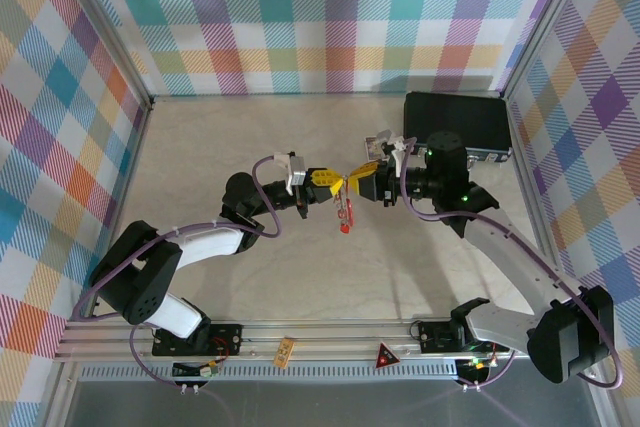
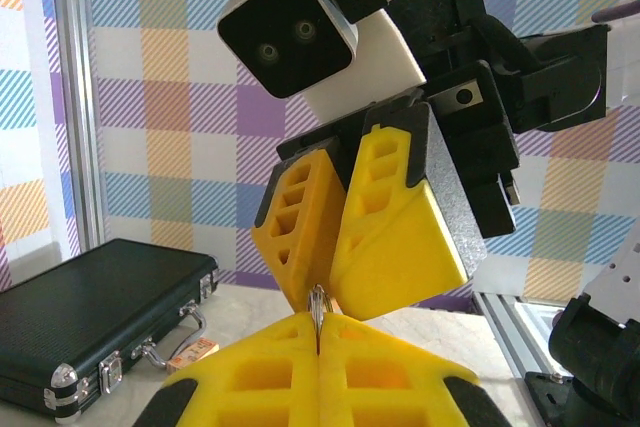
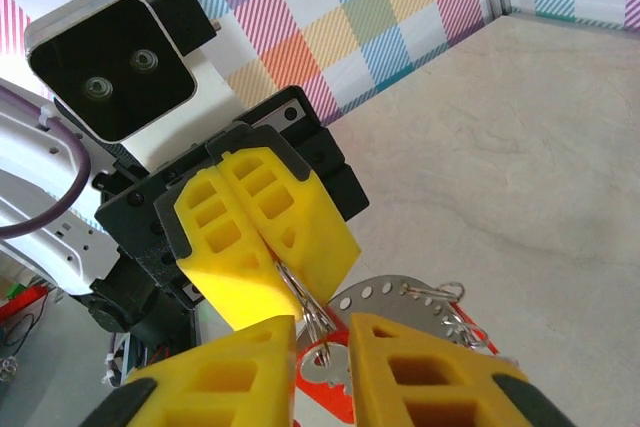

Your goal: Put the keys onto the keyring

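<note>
1. Nearest the lens in the left wrist view, my left hand [image 2: 318, 325]: yellow fingers pressed fully together, pinching the keyring [image 2: 318, 303] edge-on at their tips and holding it up off the surface [image 1: 220, 137].
2. Opposite it, tip to tip, my right hand [image 3: 322, 335]: jaws a narrow way apart, with the ring's wire loops passing through the gap. I cannot see that it clamps anything.
3. Location of the keyring: in mid-air between my two hands, roughly over the middle of the surface and resting on nothing.
4. Location of the keys [image 1: 344, 221]: they hang in a small bunch just below where the hands meet, and I judge they are attached to the ring. In the right wrist view a red piece lies under the ring, beside a perforated silver plate [image 3: 395, 292].
5. Step in hand, as I judge it: the threading itself, my left hand steadying the ring while my right works at the wire.
6. The next move calls for my right hand to close on the wire or on a key's hole and run it round the coil in small moves. My left hand's pinch must not give.
7. Count:
   - hands, two
   - keyring, one
   - keys, not countable, since the bunch overlaps and only one red end is clear from above
   - black case [image 1: 455, 122], one, at the far right
   - small card [image 1: 284, 351], one, on the near rail
   - red triangle [image 1: 385, 355], one, on the near rail
</note>
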Motion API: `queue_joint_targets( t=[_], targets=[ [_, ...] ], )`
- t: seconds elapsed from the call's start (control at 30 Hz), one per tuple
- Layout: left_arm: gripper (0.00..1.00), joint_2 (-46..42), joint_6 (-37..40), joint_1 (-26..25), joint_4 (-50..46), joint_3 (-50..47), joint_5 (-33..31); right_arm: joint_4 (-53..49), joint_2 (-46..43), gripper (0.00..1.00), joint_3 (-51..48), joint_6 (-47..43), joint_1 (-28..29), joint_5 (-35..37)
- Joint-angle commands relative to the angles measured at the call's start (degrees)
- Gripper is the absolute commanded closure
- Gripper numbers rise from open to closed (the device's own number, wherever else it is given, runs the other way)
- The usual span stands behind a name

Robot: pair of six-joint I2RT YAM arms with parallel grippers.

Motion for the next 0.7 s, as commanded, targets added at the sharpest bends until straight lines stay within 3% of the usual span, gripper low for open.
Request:
queue_joint_targets(
  t=[0.0, 0.43, 0.67],
  targets=[
    [1.00, -0.67, -0.62, -0.57, 3.36, 1.67, 1.23, -0.30, 0.25, 0.84, 1.95, -1.52, -0.42, -2.01],
    [1.00, -1.50, -0.40, -0.54, 3.28, 1.42, 0.95, -2.65, 0.54, 0.97, 2.11, -2.98, -1.04, -1.57],
    [1.00, -2.55, -0.91, -0.56, 3.45, 1.30, 1.15, -4.39, 1.01, 0.99, 1.32, -4.65, -1.47, -1.30]
  ],
)
